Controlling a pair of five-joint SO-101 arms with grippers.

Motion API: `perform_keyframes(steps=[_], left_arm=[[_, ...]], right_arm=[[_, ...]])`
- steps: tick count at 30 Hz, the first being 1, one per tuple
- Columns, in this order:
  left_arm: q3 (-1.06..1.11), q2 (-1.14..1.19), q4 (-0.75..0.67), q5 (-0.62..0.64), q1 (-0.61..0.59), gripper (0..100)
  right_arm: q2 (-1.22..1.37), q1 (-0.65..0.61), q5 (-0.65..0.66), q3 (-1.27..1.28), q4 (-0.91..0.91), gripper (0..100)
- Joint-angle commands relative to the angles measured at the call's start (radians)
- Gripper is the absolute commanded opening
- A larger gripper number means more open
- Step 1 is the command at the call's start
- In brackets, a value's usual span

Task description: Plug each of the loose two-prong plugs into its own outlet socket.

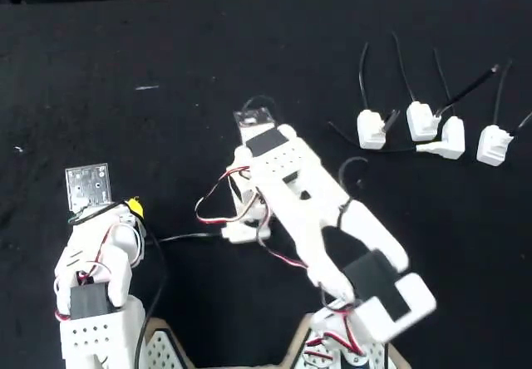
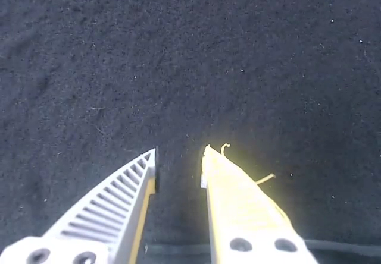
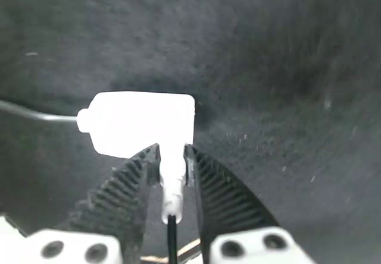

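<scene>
There's the right tool (image 3: 172,149), clamped tight on the thin neck of a white plug (image 3: 143,121), mid-table toward the near edge. Gripping the neck leaves the broad body free out front, I'd guess for lining it up. Whether that body is already mated with anything, I can't tell. The left tool (image 2: 180,152) hangs by the near left corner, fingers a little apart, nothing in them, over bare table (image 2: 178,50). Four more white units (image 1: 422,121) sit near the far right corner, clear of both arms.
</scene>
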Motion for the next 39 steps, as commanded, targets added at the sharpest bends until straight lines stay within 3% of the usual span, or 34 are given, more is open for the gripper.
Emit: perform_keyframes(steps=[1,5,11,15,21,30,34,39], left_arm=[[0.012,-0.006,-0.017,-0.009,-0.002,13],[0.012,-0.006,-0.017,-0.009,-0.002,13],[0.012,-0.006,-0.017,-0.009,-0.002,13],[0.012,-0.006,-0.017,-0.009,-0.002,13],[0.012,-0.006,-0.017,-0.009,-0.002,13],[-0.005,-0.006,-0.018,-0.008,-0.028,13],[-0.007,-0.006,-0.060,-0.003,-0.094,13],[-0.019,-0.006,-0.074,-0.002,-0.163,13]], right_arm=[[-0.120,0.009,0.190,-0.090,0.006,1.3],[-0.143,0.017,0.439,-0.085,0.012,8.1],[-0.076,0.017,0.422,-0.007,-0.068,20.5],[-0.047,0.011,0.523,-0.024,-0.084,21.2],[-0.128,-0.023,0.913,-0.153,-0.005,21.2],[-0.145,-0.052,1.580,-0.051,-0.029,21.3],[-0.145,-0.084,1.659,0.012,-0.052,23.0],[-0.145,-0.092,1.668,0.162,-0.195,35.0]])
